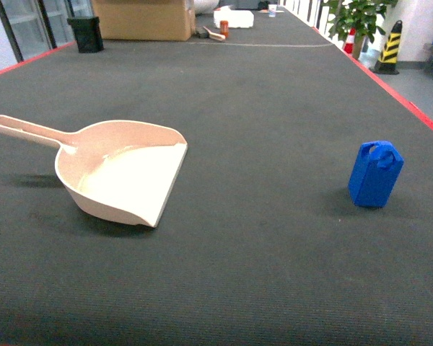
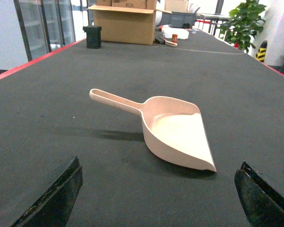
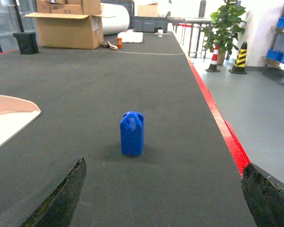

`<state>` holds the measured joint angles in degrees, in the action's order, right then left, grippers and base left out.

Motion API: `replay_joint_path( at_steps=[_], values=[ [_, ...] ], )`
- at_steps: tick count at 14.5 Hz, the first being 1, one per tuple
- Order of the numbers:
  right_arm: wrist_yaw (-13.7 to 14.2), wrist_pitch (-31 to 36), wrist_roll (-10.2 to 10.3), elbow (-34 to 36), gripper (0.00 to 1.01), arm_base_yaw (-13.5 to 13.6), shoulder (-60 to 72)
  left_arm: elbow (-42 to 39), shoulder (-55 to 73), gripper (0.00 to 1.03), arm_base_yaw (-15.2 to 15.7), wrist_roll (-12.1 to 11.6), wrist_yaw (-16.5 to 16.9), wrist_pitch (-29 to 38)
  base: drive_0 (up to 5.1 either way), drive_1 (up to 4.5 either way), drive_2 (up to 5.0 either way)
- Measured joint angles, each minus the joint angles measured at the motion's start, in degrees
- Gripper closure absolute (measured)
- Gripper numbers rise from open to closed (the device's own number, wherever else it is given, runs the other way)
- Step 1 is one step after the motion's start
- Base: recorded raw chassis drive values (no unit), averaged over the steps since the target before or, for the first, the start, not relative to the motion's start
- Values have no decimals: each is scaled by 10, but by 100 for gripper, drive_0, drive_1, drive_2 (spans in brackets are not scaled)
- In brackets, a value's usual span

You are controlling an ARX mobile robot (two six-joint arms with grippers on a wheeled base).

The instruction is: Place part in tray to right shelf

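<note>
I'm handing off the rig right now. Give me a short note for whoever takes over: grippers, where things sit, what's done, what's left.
Left gripper: open, empty, facing the tray.
Right gripper: open, empty, facing the part.
Tray lies on the dark mat, left side, nothing in it. Part stands upright on the mat, right side, well apart from the tray.
Done: nothing yet.
Left: part into tray, then tray to the right shelf, which is not clearly in view.

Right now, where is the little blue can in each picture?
Head: the blue can stands upright at right, far from the beige scoop.
Left wrist: not in it; only the scoop shows.
Right wrist: at the centre, upright, scoop edge at far left.
Shared landmark: the cardboard box at the far end.
</note>
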<state>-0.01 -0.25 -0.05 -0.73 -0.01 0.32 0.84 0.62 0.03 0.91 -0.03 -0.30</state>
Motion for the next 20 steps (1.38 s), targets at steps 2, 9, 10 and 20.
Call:
replay_joint_path(
  at_steps=[2,9,10,20],
  values=[
    [0,0,0,0,3,0,0,0,0,5,0,0,0,0,0,0,0],
    [0,0,0,0,3,0,0,0,0,5,0,0,0,0,0,0,0],
    [0,0,0,0,3,0,0,0,0,5,0,0,0,0,0,0,0],
    [0,0,0,0,3,0,0,0,0,5,0,0,0,0,0,0,0]
  ],
)
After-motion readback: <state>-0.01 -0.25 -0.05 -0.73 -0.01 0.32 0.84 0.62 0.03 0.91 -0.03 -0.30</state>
